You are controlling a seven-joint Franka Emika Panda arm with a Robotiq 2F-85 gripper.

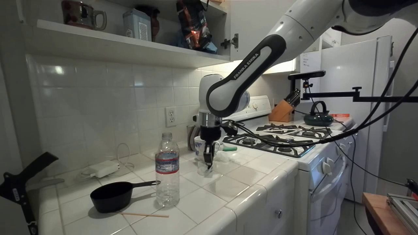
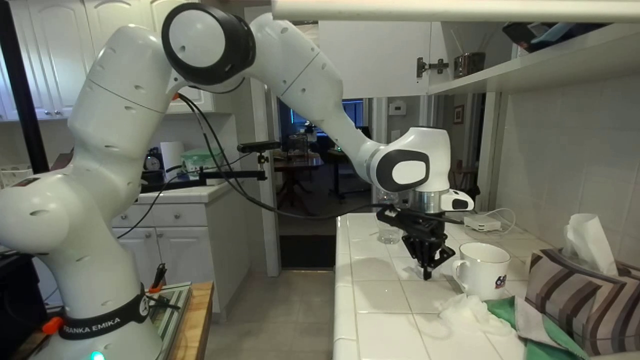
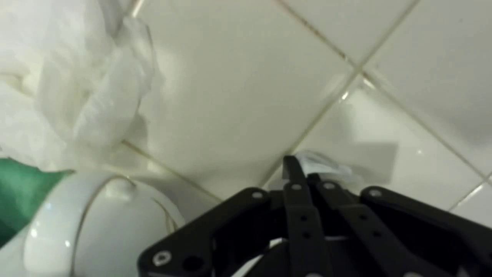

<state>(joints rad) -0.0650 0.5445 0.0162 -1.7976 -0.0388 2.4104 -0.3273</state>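
The hand (image 2: pixel 427 275) is closed at a clear object (image 3: pixel 321 163), grip unclear; likely light, slippery, best pinched by an edge.

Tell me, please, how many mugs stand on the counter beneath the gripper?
1: a white mug, standing near the gripper and next to the tissue box. More could be hidden.

Dim light, glinting tiles (image 3: pixel 407 134), blurry wrist view
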